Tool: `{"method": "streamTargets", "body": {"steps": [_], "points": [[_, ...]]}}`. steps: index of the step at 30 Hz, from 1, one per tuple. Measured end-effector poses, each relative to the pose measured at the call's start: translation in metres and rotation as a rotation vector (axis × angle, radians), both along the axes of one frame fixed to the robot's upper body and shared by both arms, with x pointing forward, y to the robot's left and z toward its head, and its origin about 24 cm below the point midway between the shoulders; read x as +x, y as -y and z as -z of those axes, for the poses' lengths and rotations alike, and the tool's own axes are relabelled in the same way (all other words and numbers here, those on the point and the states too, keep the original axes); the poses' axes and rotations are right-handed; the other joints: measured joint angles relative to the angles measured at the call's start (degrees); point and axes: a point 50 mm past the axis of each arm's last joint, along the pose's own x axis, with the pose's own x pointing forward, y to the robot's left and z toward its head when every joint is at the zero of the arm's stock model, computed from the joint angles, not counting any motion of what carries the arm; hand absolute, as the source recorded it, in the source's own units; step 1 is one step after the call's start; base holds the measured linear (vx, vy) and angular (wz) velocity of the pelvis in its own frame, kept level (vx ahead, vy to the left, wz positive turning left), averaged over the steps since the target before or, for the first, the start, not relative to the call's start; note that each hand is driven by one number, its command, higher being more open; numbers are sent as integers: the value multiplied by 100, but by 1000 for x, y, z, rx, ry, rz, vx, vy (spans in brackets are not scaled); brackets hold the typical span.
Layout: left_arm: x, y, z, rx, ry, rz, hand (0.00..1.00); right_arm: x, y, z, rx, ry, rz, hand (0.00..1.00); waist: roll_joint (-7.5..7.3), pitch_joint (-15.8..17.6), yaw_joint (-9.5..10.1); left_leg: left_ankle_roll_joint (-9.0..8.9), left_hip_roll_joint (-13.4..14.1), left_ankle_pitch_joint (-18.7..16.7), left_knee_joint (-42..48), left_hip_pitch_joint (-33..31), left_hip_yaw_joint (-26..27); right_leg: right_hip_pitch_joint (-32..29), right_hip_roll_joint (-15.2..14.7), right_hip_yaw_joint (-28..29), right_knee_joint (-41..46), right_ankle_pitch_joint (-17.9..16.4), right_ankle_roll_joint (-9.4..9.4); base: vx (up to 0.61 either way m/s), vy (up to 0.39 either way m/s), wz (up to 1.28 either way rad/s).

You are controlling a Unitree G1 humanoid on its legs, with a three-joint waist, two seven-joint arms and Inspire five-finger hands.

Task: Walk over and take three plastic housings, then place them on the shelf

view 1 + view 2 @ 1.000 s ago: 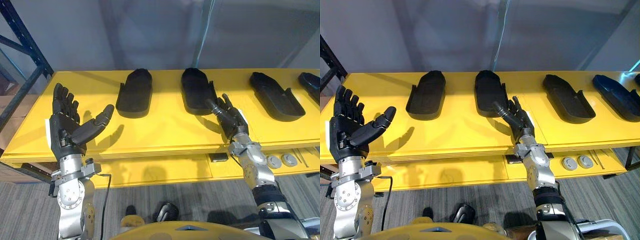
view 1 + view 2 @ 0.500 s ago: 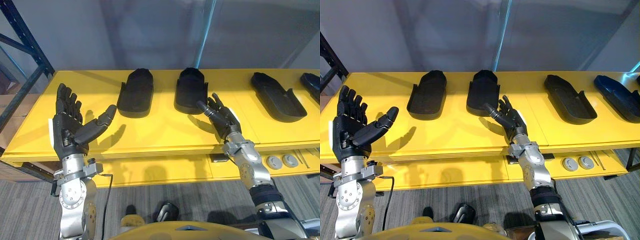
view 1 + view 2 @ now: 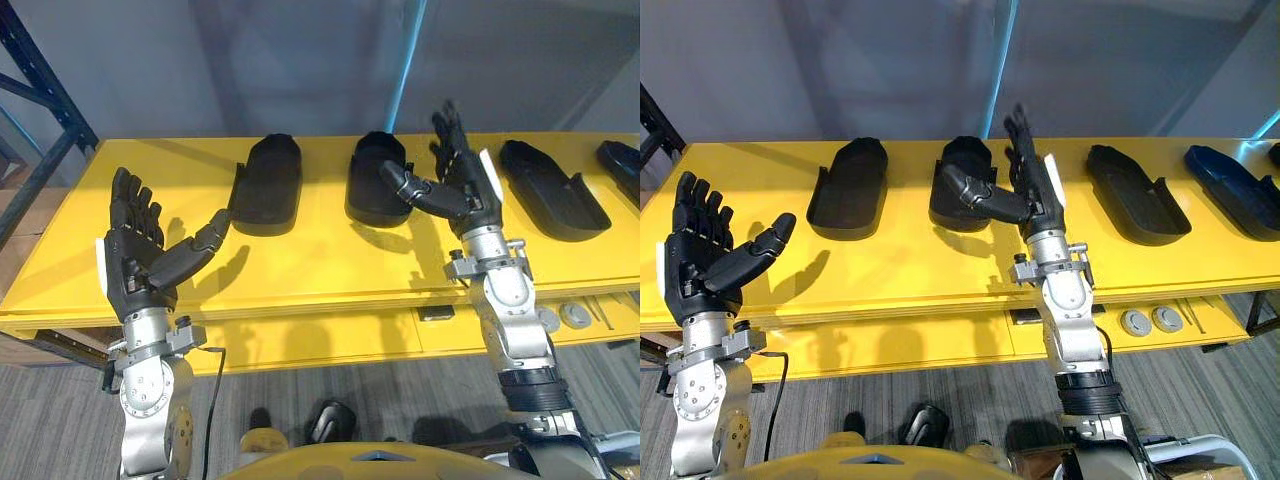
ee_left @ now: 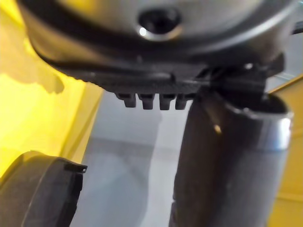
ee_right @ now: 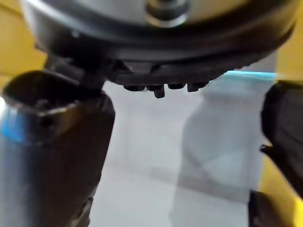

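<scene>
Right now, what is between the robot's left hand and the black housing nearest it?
Nothing but bare yellow tabletop, seen in the left eye view. The left hand, open, points its thumb toward that leftmost plastic housing.

Brightly lit from above; soft faint shadows across yellow table [image 3: 330, 265]; mild sheen there; wrist views dim, possibly backlit.

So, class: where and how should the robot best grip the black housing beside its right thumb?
Across its narrow width, probably. The housing lies lengthwise away from the robot, with raised long walls. The open right hand hovers to its right: come from above that side, pinching opposite walls.
</scene>
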Motion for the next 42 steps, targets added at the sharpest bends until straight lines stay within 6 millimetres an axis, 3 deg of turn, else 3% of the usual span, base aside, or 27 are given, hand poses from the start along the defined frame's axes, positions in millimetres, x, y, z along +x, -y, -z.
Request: {"method": "streamTargets", "body": {"steps": [3, 10, 15, 18, 26, 36, 42], "points": [[4, 2, -2, -3, 6, 5, 100, -3, -13, -7, -1, 29, -112, 100, -2, -1, 2, 0, 0, -2, 0, 8, 4, 0, 0, 6, 1, 0, 0, 4, -2, -1], [7, 6, 0, -20, -19, 8, 100, 4, -64, 3, 27, -97, -378, 100, -7, -4, 110, 2, 0, 2, 0, 20, -31, 40, 0, -31, 2, 0, -1, 2, -3, 2], [7, 9, 2, -41, -30, 0, 100, 21, -83, 11, 71, -177, -379, 100, -11, -7, 228, 7, -8, 28, -1, 6, -192, 135, 1, -182, -2, -13, -3, 1, -5, 14], [6, 8, 4, -43, -39, -9, 100, 23, -87, 11, 106, -184, -345, 100, -12, -7, 345, 7, -10, 40, -1, -13, -230, 141, 2, -221, -1, -23, 3, 2, -10, 9], [5, 7, 6, -51, -48, -24, 100, 34, -93, 15, 182, -236, -230, 100, -20, -12, 344, 12, -12, 65, -5, -39, -309, 162, 2, -285, -6, -55, -34, -5, -7, 4], [3, 9, 8, -70, -55, -30, 100, 39, -90, 31, 182, -340, -159, 100, -21, -13, 318, 10, -13, 74, 1, -90, -310, 110, 3, -284, -6, -36, -7, 0, 0, 0], [-2, 7, 14, -71, -85, -39, 100, 34, -99, 53, 145, -441, -193, 100, -20, -13, 312, 10, -13, 73, 0, -89, -310, 108, 3, -284, -2, -55, -36, 0, 0, 0]]}}
